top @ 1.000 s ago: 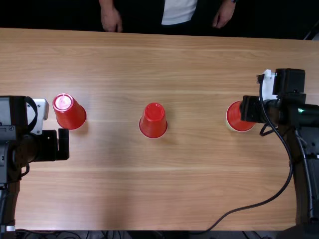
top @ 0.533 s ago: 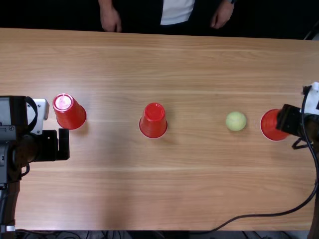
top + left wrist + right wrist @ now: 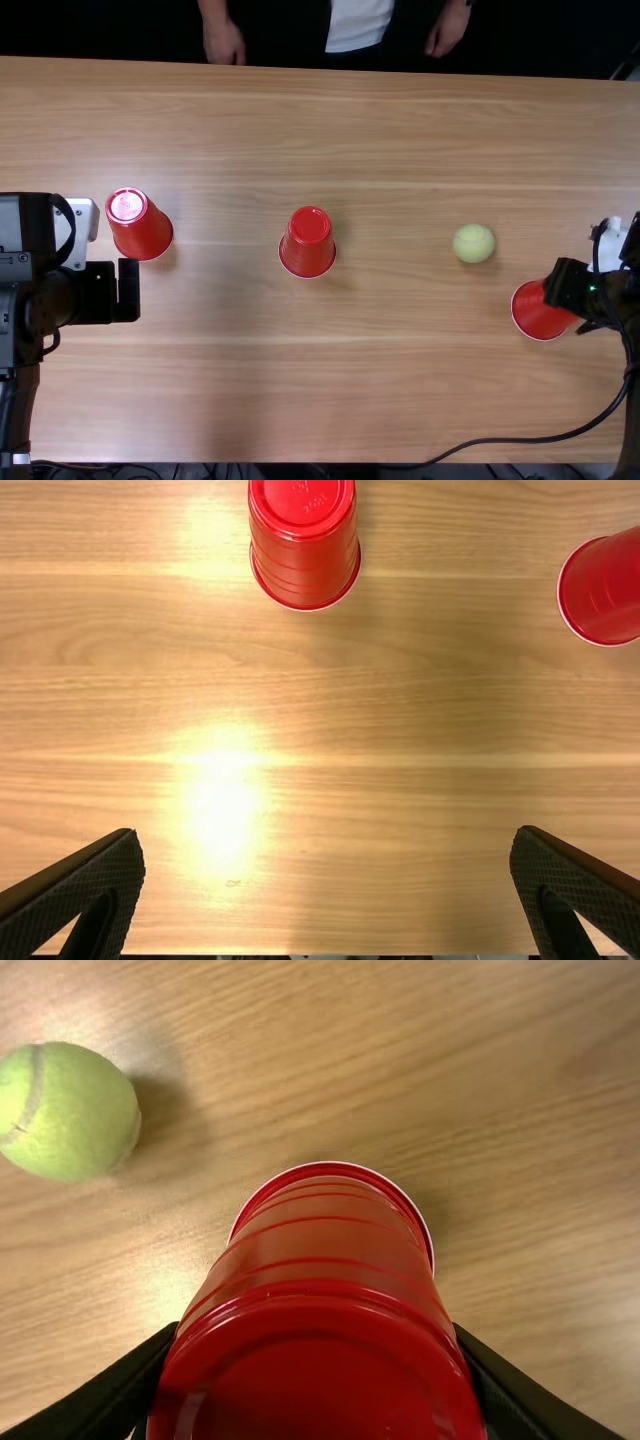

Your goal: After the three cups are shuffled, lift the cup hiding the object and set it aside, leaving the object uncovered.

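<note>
Red cup (image 3: pixel 538 310), clamped in the right fingers (image 3: pixel 110 1390), sits well clear of the uncovered ball (image 3: pixel 474 243). The setting-aside step seems in hand: next, settle it on the bench (image 3: pixel 380 390) and let go. Left fingers (image 3: pixel 105 865) are spread wide, empty.

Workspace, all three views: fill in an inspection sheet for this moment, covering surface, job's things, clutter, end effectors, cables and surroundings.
Surface: light brown wooden table, bare between the things; glare patch in the left wrist view.
Job's things: tennis ball uncovered; right cup upside down, tilted, apart from the ball on its near right; middle cup and left cup upside down on the table.
Clutter: nothing seen.
End effectors: right end effector shut on the right cup's sides; left end effector open, holding nothing, on the near side of the left cup.
Cables: black cable curving over the table's near right corner to the right arm.
Surroundings: dark past the far edge.
</note>
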Controlling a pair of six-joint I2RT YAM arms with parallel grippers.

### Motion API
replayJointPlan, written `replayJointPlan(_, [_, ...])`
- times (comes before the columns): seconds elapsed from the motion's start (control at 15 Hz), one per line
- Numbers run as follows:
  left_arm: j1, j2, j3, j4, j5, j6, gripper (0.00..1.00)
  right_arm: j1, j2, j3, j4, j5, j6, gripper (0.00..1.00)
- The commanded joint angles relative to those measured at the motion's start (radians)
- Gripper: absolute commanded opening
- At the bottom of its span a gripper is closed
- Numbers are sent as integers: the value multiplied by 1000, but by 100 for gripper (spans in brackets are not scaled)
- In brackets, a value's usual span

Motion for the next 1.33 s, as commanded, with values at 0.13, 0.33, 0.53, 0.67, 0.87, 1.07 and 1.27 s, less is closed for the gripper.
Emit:
replayJointPlan(0.13, [-6, -29, -14, 2, 3, 3, 100, -9, -6, -21, 4, 3, -11, 68])
replayJointPlan(0.33, [-5, -39, -28, 0, 3, 3, 100, -9, -8, -26, 6, 5, -29, 97])
replayJointPlan(0.53, [-5, -47, -42, 0, 1, 1, 100, -4, -16, -15, 13, 7, -29, 100])
replayJointPlan(0.67, [-5, -56, -43, 0, 1, 3, 100, 0, -19, -9, 15, 5, -29, 100])
replayJointPlan(0.87, [-3, -73, -66, 0, -1, 3, 100, 19, -57, 31, 48, 5, -31, 100])
replayJointPlan(1.07, [2, -98, -78, 0, 1, 1, 100, 59, -141, 119, 47, -1, -33, 100])
replayJointPlan(1.27, [3, -111, -81, 0, 1, 1, 100, 229, -146, 177, 32, -1, -29, 100])
